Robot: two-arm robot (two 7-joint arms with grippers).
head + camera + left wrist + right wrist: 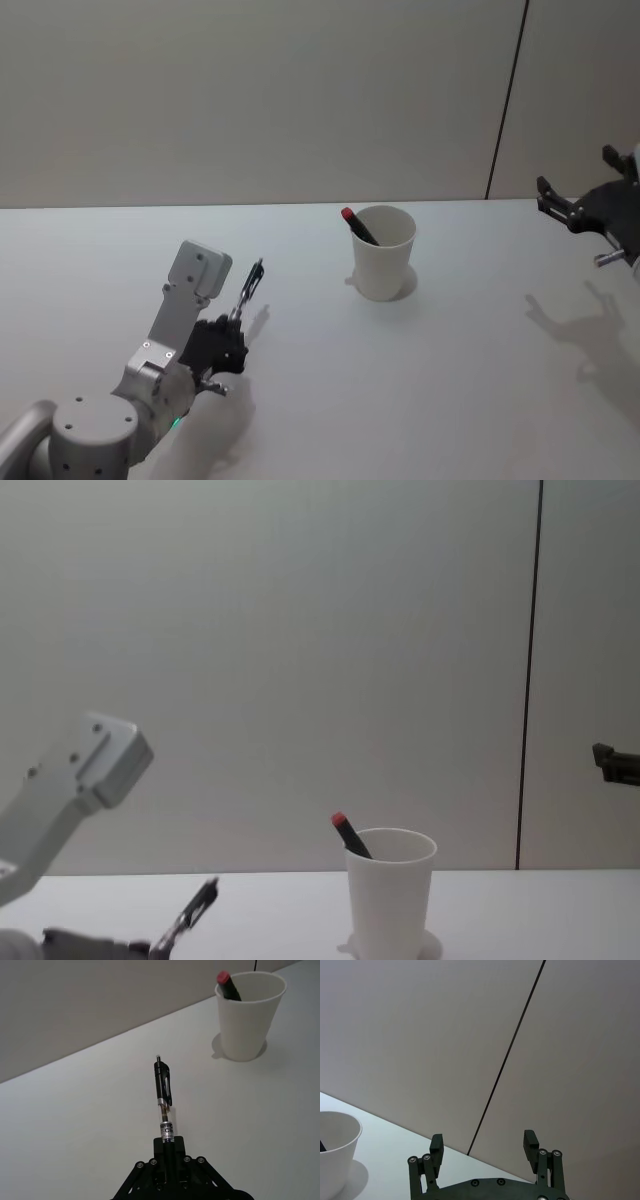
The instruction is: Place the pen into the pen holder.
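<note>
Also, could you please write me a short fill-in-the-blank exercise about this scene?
The left gripper has its jaws ___ on the black pen.
The white pen holder already contains a second pen whose cap is ___.
The right gripper, holding nothing, has its jaws ___.
Missing words: shut, red, open.

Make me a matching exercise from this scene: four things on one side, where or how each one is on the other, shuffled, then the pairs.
1 black pen
2 red-capped pen
3 pen holder
4 right gripper

A standing on the table
B open, held above the table
C held in the left gripper
D leaning inside the pen holder

Pairs: 1-C, 2-D, 3-A, 4-B
</note>
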